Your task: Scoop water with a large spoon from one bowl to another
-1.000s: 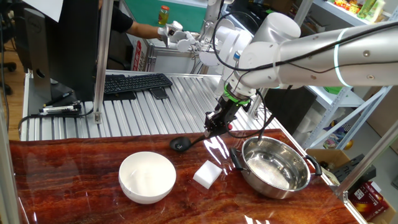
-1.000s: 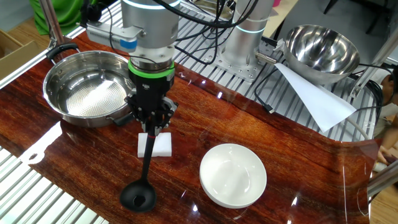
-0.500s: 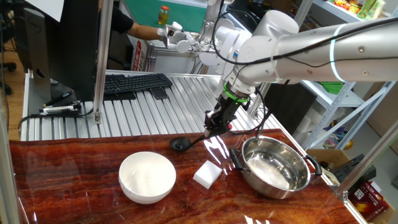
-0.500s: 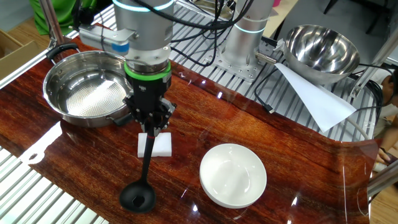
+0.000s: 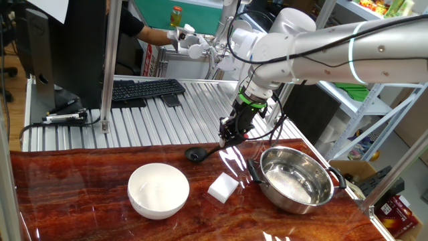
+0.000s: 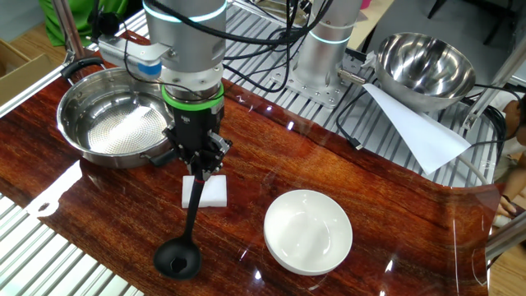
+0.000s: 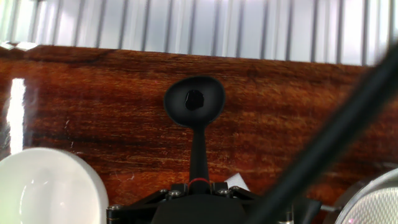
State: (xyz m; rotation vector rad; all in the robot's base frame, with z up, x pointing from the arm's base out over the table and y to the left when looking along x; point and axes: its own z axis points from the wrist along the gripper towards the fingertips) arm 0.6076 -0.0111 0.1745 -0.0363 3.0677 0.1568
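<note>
From one fixed view, the gripper (image 5: 229, 136) points down, clamped on the upper end of the large spoon (image 5: 207, 151), whose handle slants away to the cup sitting low at the far edge of the wooden table (image 5: 80, 201). The steel bowl (image 5: 297, 177) sits beside and below the gripper on the near right; the white bowl (image 5: 158, 190) is further off to the near left, with a white block (image 5: 223, 187) between them.

The risk is that the grip is high on a long thin handle, so any swing toward the steel bowl could let the spoon pivot in the jaws or clip the bowl's rim or black side handle.

Over to the other fixed view: the gripper (image 6: 202, 164) hangs straight down from a vertical wrist, jaws closed on the spoon (image 6: 187, 237). The cup lies out in front, nearer the camera. The steel bowl (image 6: 111, 117) is just beside the gripper on the left, the white bowl (image 6: 308, 231) off to the right, and the block (image 6: 205, 191) sits right under the handle, so a low sweep might knock it. No water can be made out; I can't judge its level.

Hand view now: the spoon (image 7: 194, 106) runs straight out from the fingers, cup (image 7: 194, 100) empty and dry-looking. White bowl (image 7: 46, 186) at lower left, steel bowl (image 7: 373, 202) at lower right. A blurred black cable (image 7: 329, 140) crosses close to the lens and could snag when the wrist turns.
</note>
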